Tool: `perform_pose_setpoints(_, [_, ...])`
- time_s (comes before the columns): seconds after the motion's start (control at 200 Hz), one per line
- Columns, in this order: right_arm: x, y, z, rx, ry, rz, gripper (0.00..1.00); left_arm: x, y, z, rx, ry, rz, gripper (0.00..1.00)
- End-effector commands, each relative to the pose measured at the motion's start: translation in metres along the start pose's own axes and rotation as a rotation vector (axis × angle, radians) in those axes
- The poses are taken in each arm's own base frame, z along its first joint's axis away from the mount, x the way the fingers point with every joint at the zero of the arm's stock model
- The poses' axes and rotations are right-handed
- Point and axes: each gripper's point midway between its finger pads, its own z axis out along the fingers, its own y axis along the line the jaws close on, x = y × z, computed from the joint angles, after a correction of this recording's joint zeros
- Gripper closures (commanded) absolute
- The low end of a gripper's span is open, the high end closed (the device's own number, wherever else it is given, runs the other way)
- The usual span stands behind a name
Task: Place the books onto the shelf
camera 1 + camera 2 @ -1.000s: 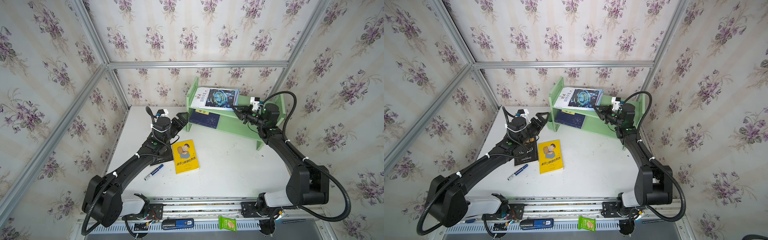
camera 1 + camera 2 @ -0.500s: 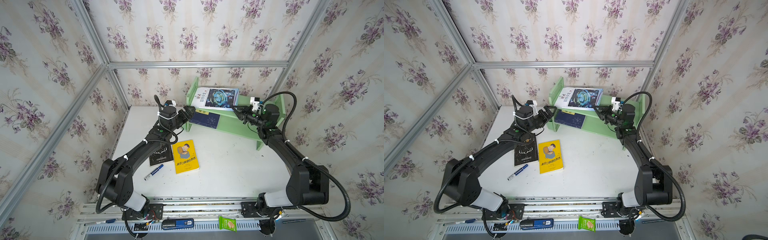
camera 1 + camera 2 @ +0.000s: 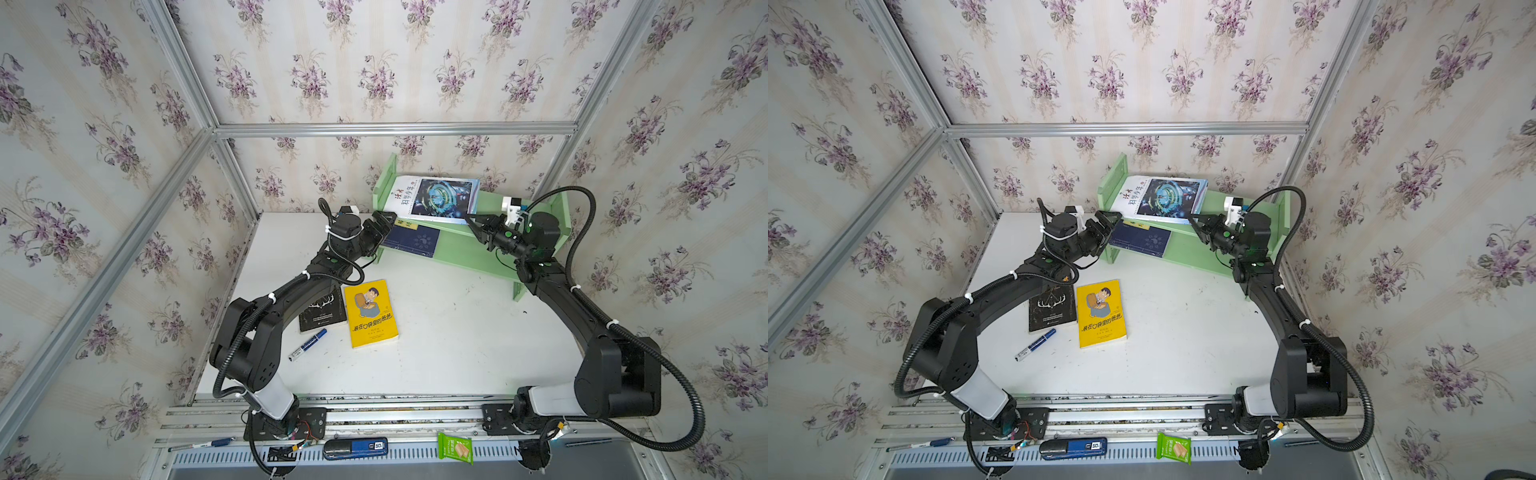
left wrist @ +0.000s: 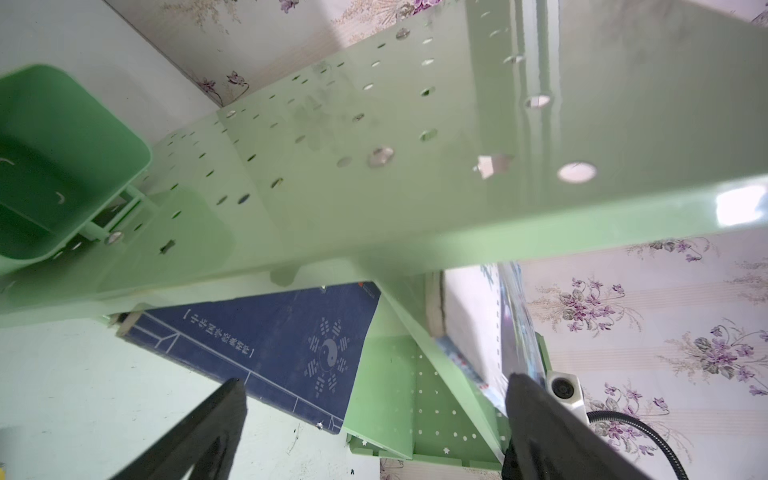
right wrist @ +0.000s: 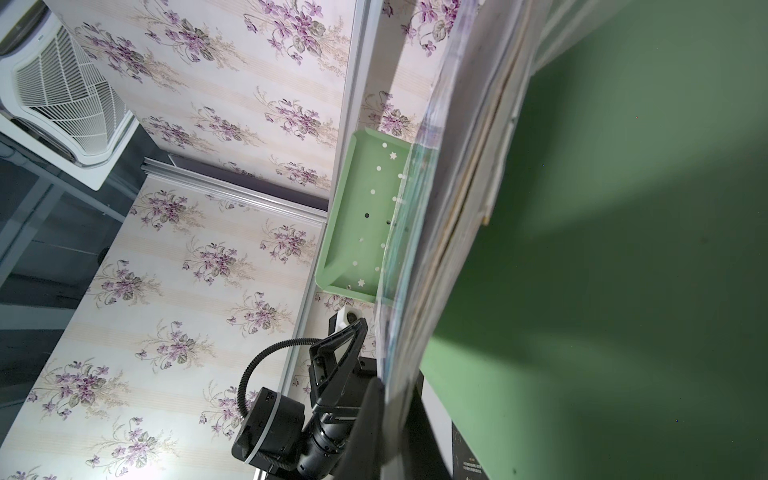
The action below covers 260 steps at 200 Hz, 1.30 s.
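The pale green shelf point(image 3: 469, 253) point(image 3: 1196, 249) stands at the back of the table. On its upper tier lies a white-blue swirl book point(image 3: 436, 199) point(image 3: 1167, 199), and my right gripper point(image 3: 471, 220) point(image 5: 395, 390) is shut on that book's near right corner. A navy book point(image 3: 413, 240) point(image 4: 270, 340) rests on the lower tier. My left gripper point(image 3: 384, 220) point(image 4: 376, 380) is open and empty at the shelf's left end, close to the navy book. A yellow cartoon-man book point(image 3: 371, 313) and a black antler book point(image 3: 324, 313) lie flat on the table.
A blue marker pen point(image 3: 307, 345) lies in front of the black book. The shelf's green cup point(image 4: 62, 166) hangs on its left end panel. A green snack packet point(image 3: 456, 448) sits on the front rail. My left arm stretches over the black book's far edge.
My left arm has shifted a little at the shelf's left end, jaws still open. The right gripper has kept its hold on the swirl book.
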Motion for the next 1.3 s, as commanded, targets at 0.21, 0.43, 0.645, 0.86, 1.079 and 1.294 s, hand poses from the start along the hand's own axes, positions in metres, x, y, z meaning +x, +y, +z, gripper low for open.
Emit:
perform_pose_setpoints(0.21, [-0.006, -0.006, 0.002, 0.016, -0.034, 0.01, 0.93, -0.01, -0.022, 0.001, 0.097, -0.036, -0.048, 0.01])
perform_pose_setpoints(0.43, [-0.007, -0.009, 0.002, 0.027, -0.04, 0.016, 0.94, -0.012, -0.019, 0.004, 0.093, -0.043, -0.075, 0.01])
perform_pose_setpoints(0.645, [-0.008, -0.017, 0.003, 0.048, -0.051, 0.026, 0.94, -0.021, -0.017, 0.0, 0.093, -0.07, -0.092, 0.01])
perform_pose_setpoints(0.86, [-0.007, -0.018, 0.005, 0.048, -0.036, 0.024, 0.94, -0.022, -0.016, 0.001, 0.099, -0.068, -0.1, 0.01])
perform_pose_setpoints(1.079, [-0.005, -0.02, 0.004, 0.063, -0.029, 0.01, 0.94, -0.021, -0.004, 0.009, 0.051, -0.061, -0.122, 0.01])
perform_pose_setpoints(1.294, [-0.002, -0.026, 0.002, 0.096, -0.031, 0.004, 0.94, -0.022, -0.009, 0.023, 0.062, -0.06, -0.134, 0.01])
